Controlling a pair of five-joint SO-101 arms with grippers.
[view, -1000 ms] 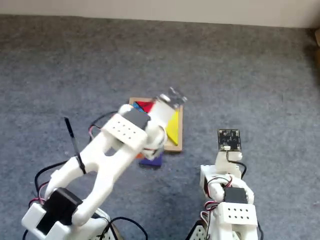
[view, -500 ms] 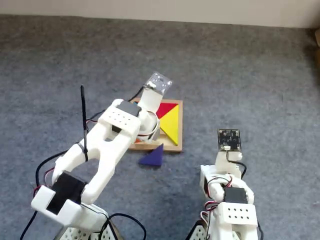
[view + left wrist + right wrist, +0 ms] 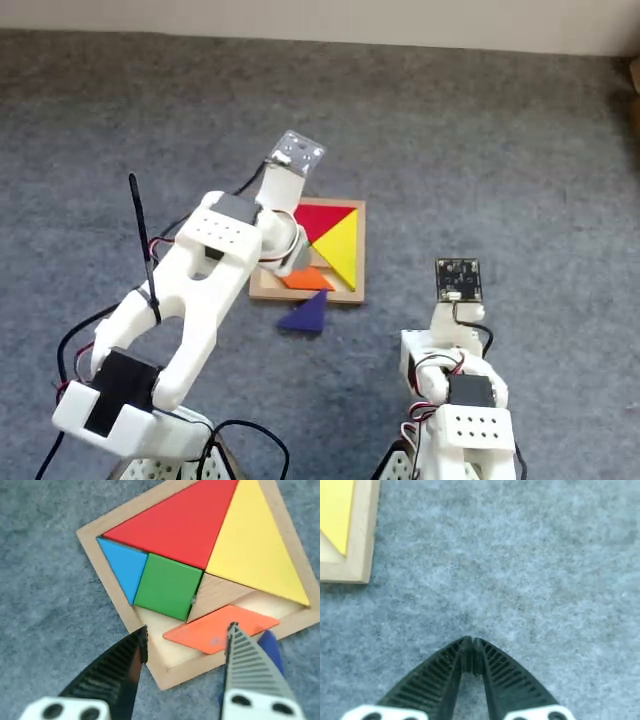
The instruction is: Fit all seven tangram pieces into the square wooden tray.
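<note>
The square wooden tray (image 3: 340, 296) holds a red triangle (image 3: 322, 221), a yellow triangle (image 3: 344, 246) and an orange parallelogram (image 3: 308, 279). In the left wrist view the tray (image 3: 92, 548) also shows a small blue triangle (image 3: 122, 566) and a green square (image 3: 167, 585). The orange parallelogram (image 3: 220, 630) lies loose on bare wood by the near rim. My left gripper (image 3: 188, 629) hangs open over that near rim, holding nothing. A dark blue triangle (image 3: 305, 315) lies on the carpet just outside the tray. My right gripper (image 3: 470, 641) is shut over carpet, off the tray's corner (image 3: 362, 540).
Grey carpet spreads all around the tray. The left arm (image 3: 210, 275) covers the tray's left part from above. The right arm (image 3: 455, 385) stands at the near right. A pale wall base runs along the far edge.
The left arm has moved slightly, still covering the tray's left part. The orange parallelogram now lies free inside the tray. The right arm has not moved.
</note>
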